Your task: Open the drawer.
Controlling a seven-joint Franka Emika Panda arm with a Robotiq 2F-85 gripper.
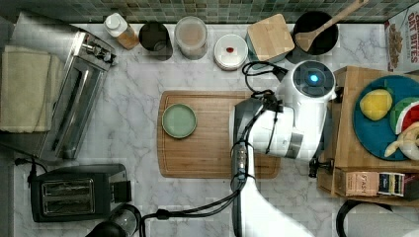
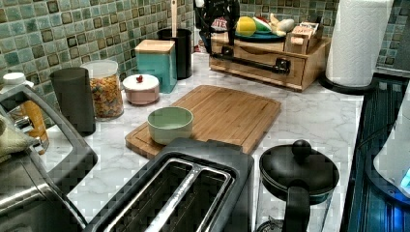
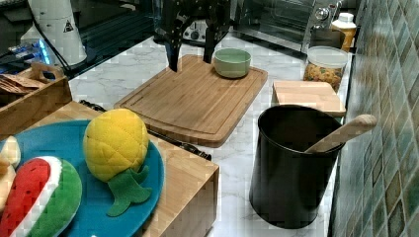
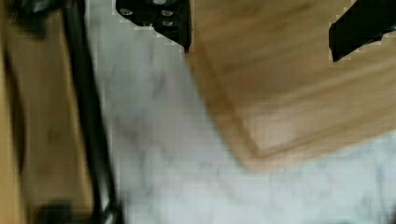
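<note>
While the hand (image 4: 259,35) is hovering wide open and empty over the cutting board (image 4: 289,88), the drawer (image 2: 256,60) is sitting shut at 3 o'clock; fingers risk overshooting the handle (image 4: 88,116).

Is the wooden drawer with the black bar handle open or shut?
Shut. The light-wood drawer with the long black bar handle sits flush with its wooden box.

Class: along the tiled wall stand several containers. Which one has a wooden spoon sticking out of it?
The black cylindrical pot, open-topped, with the wooden spoon leaning on its rim. The neighbouring teal box, white jar and cereal jar are all lidded.
</note>
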